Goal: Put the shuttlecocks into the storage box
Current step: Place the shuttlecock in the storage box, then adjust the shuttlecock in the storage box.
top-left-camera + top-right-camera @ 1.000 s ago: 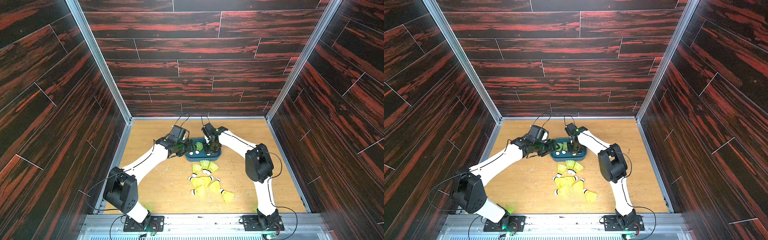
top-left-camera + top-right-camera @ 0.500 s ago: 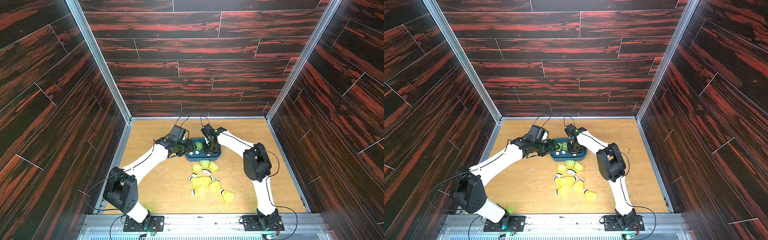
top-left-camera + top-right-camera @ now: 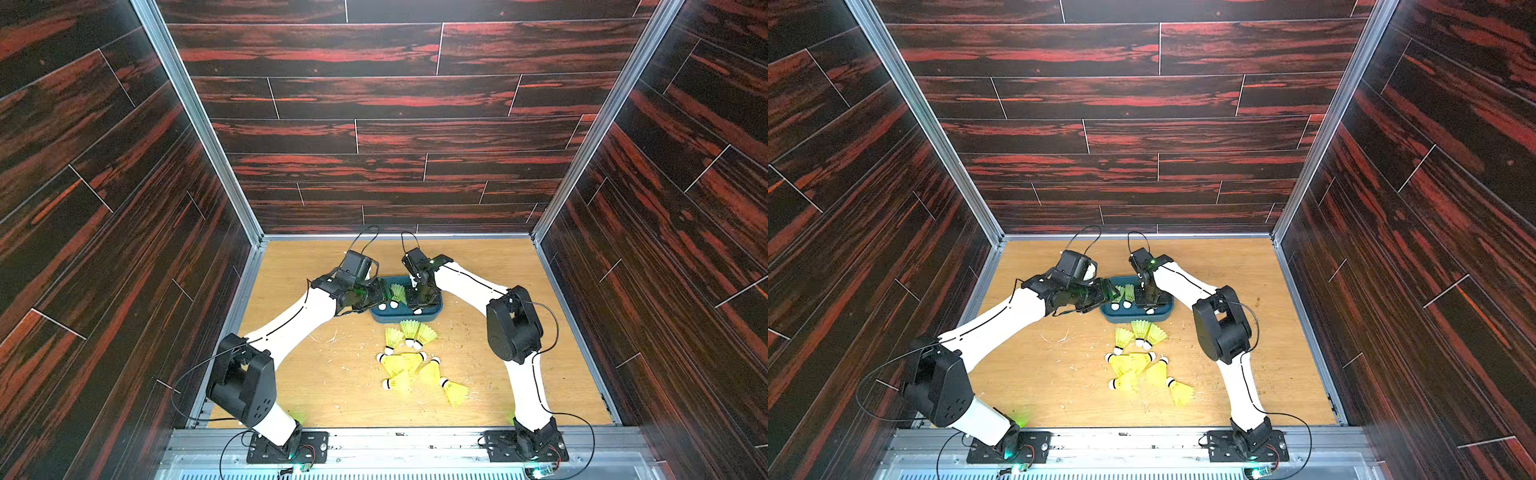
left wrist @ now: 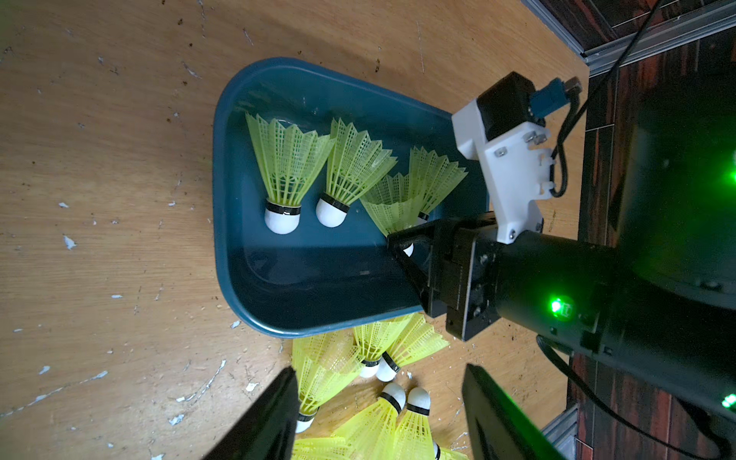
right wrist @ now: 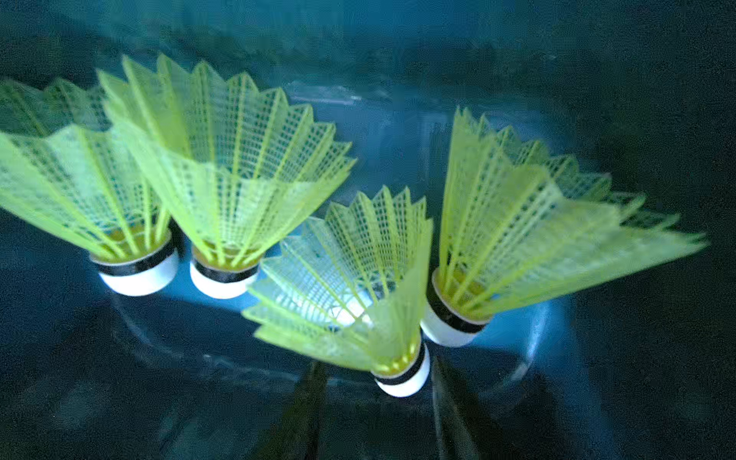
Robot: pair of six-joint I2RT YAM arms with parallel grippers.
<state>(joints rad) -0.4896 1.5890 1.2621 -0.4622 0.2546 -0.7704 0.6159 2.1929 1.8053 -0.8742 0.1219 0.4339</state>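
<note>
Release step: the right gripper (image 5: 377,360), jaws spread loosely about the cork of a shuttlecock (image 5: 358,286) inside the storage box (image 4: 302,275), should next lift clear; the left gripper (image 4: 380,370), spread and empty, hovers at the box's 9 o'clock, with loose shuttlecocks (image 3: 409,361) at its 6 o'clock.

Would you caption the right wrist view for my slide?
Four shuttlecocks in the teal storage box, nearest between the right gripper's open jaws.

White chips (image 4: 69,241) speckle the scuffed wooden tabletop (image 3: 332,382).
</note>
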